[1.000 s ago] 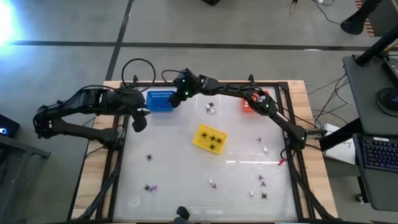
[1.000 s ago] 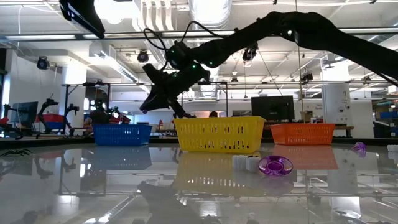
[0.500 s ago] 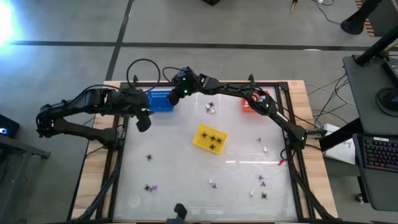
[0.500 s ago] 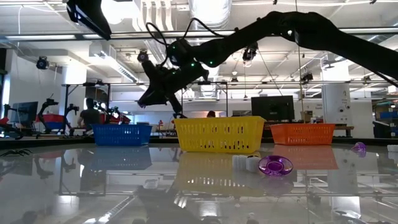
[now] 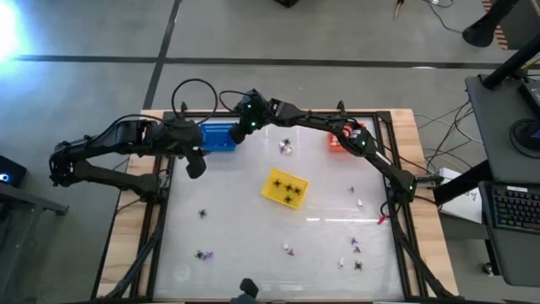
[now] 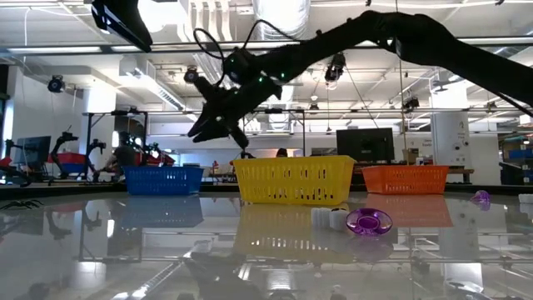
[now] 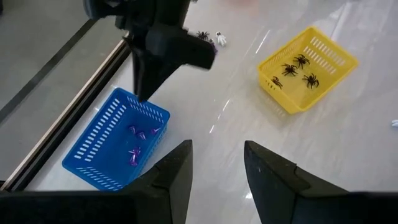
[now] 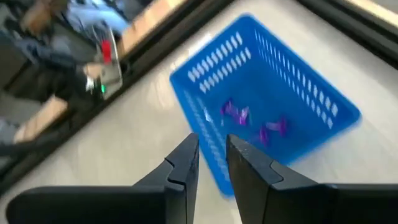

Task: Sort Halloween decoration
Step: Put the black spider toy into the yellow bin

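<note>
Right gripper [image 5: 239, 135] stretched across to the blue basket [image 5: 218, 137] at eleven o'clock, fingers slightly apart, empty, purple bits [image 8: 249, 119] lying inside. Left gripper [image 5: 193, 165] hovering just beside at nine, fingers apart. Black spiders [image 7: 297, 67] in the yellow basket [image 5: 283, 187], centre table.

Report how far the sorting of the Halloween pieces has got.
Done: purple bits lie in the blue basket, and black spiders lie in the yellow basket.

In hand: the right gripper hangs over the blue basket, fingers slightly apart and nothing between them. The left gripper waits open nearby.

Left: loose pieces scattered over the table, some near the orange basket.
</note>
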Controlling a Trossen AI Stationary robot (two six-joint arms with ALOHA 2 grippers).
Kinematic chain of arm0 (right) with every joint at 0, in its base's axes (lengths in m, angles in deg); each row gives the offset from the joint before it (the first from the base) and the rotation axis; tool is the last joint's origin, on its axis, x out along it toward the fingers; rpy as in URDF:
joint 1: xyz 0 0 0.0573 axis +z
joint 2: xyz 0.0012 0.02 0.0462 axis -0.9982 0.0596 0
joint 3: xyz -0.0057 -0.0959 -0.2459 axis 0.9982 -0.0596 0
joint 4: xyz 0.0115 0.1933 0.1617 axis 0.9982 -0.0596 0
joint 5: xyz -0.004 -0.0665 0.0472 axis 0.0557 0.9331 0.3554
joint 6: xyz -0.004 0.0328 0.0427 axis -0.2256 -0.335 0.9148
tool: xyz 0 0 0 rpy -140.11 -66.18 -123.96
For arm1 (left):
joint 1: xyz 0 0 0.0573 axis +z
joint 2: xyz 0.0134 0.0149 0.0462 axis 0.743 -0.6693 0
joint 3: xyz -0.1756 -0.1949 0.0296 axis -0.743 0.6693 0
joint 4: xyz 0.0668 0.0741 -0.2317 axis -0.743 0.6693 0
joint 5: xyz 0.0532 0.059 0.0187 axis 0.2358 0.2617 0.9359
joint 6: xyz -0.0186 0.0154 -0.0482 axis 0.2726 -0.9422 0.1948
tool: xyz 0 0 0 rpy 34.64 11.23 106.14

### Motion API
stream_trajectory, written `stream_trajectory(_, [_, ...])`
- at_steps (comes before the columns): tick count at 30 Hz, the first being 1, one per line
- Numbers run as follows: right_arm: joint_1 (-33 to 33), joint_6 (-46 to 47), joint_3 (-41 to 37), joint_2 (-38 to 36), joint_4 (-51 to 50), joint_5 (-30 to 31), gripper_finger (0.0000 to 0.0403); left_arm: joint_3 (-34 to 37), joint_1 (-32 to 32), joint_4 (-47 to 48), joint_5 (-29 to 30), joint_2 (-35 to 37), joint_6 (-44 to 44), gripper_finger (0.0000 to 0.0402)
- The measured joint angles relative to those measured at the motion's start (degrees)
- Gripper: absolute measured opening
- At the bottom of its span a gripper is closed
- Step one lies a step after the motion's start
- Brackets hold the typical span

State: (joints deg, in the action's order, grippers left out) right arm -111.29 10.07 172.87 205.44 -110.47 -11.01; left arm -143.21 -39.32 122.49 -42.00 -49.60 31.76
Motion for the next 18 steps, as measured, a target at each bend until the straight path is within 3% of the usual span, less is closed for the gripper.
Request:
stream_trajectory(3, [0.00, -4.93, 4.66, -0.40, -10.34, -0.08, 0.0077, 0.00, -0.04, -0.10, -1.72, 0.06, 0.00, 0.0127])
stream_trajectory(12, [1.20, -9.70, 3.50, -6.79, -28.50, 0.92, 0.0077, 0.00, -1.63, 2.66, -5.39, 0.26, -0.61, 0.0127])
stream_trajectory(18, [4.63, -10.48, 3.50, -9.56, -37.74, 7.40, 0.0077, 0.00, -4.63, 3.19, -5.44, 0.30, -1.12, 0.0127])
